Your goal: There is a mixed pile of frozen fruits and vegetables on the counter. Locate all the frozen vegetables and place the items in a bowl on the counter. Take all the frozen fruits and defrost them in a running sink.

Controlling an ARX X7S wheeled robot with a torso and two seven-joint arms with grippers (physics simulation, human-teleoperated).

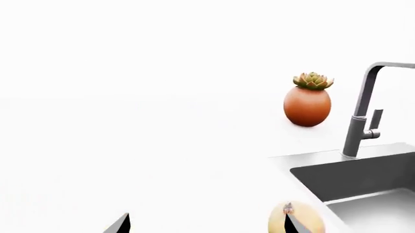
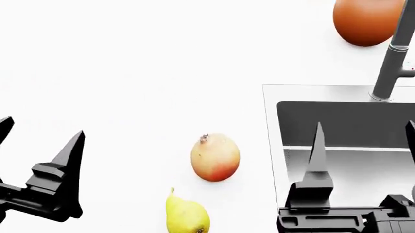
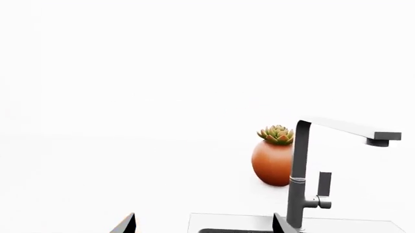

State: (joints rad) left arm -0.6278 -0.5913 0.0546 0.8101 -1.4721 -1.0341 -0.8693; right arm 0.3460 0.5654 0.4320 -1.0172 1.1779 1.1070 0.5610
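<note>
Two fruits lie on the white counter (image 2: 129,73) between the arms: a round yellow-to-red fruit (image 2: 215,157) with its small crown tip pointing away from the robot and slightly to its left, and nearer the robot a yellow pear (image 2: 186,214), cut off by the frame's lower edge. Both sit just to the left of the sink (image 2: 343,126), whose steel rim runs close beside the round fruit. No bowl, carrot or eggplant shows in any view.

The left gripper (image 2: 39,141) hangs well to the left of the fruits with its dark fingers spread wide and nothing between them. The right gripper (image 2: 363,141) hovers over the sink basin, also spread wide and empty. In the head view the right gripper's near finger (image 2: 316,145) stands closer to the round fruit than the left gripper does, though the left wrist view already catches the top of that fruit beside one of its fingertips.

The round fruit has no real long axis, so grip angle matters little; the pear's long axis runs roughly toward and away from the robot, stem end farther. From either arm the move is sideways: the fruit lies to the right of the left gripper and to the left of the right one. The faucet (image 2: 394,53) stands at the sink's far edge, next to an orange pot with a succulent (image 1: 307,101); I see no water running
</note>
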